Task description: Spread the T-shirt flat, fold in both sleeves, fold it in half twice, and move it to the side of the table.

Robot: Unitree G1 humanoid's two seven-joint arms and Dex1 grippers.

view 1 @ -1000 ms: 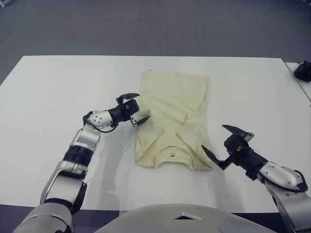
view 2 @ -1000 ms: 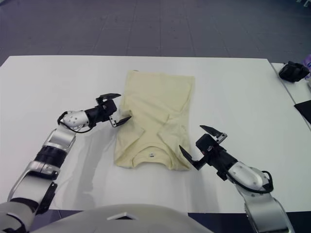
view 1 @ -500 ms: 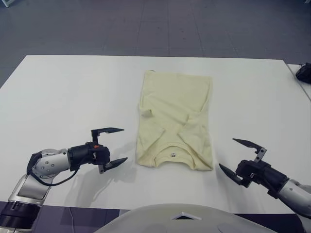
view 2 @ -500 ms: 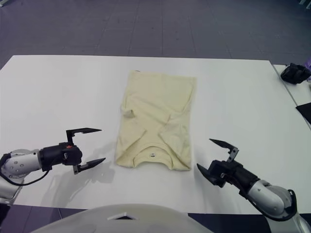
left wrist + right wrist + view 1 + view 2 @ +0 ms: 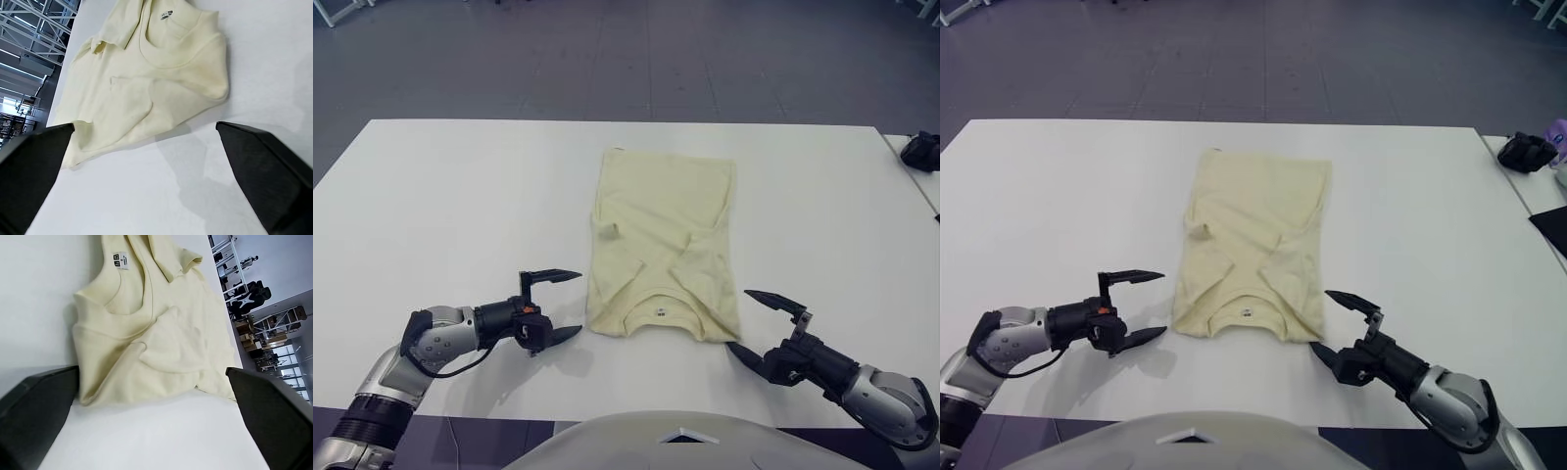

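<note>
T-shirt [image 5: 664,245], centre of table [image 5: 440,196], long axis near edge to far edge, collar nearest; left gripper [image 5: 578,304] and right gripper [image 5: 739,319], both wide open, empty, flank its collar-end corners, right one closer.

A broad white bench [image 5: 440,186] with a smooth, faintly glossy top fills the foreground, its far edge running straight against a dark grey floor [image 5: 636,49] laid in large square tiles with thin seams. On the robot's right a second white table [image 5: 1542,188] stands just beside the bench, with a black object [image 5: 1526,153] lying on it. White furniture legs [image 5: 335,10] stand on the floor at the far left. Beyond the bench, grey metal trusses [image 5: 34,22] rise in the left wrist view, while black chairs [image 5: 252,293], shelving [image 5: 276,328] and a pale wall [image 5: 288,259] stand in soft, even light in the right wrist view
</note>
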